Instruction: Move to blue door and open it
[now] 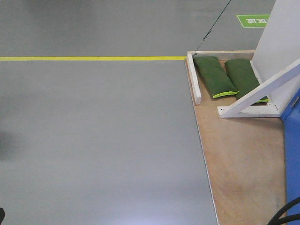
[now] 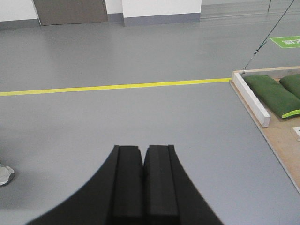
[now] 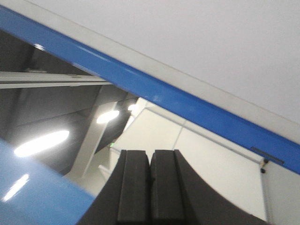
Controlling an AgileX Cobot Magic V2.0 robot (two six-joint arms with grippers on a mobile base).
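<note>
left gripper point(image 2: 143, 157) pads pressed together, nothing held, above grey floor point(image 2: 93, 122) | right gripper point(image 3: 150, 159) pads together too; glossy blue door point(image 3: 28, 194) just beside it | door stands at plywood base point(image 1: 243, 164) right edge; green sandbags point(image 1: 214, 76) near

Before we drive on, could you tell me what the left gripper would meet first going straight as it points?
The left gripper would probably meet only the bare grey floor, before the yellow line; nothing stands in between, though depth is unclear.
</note>
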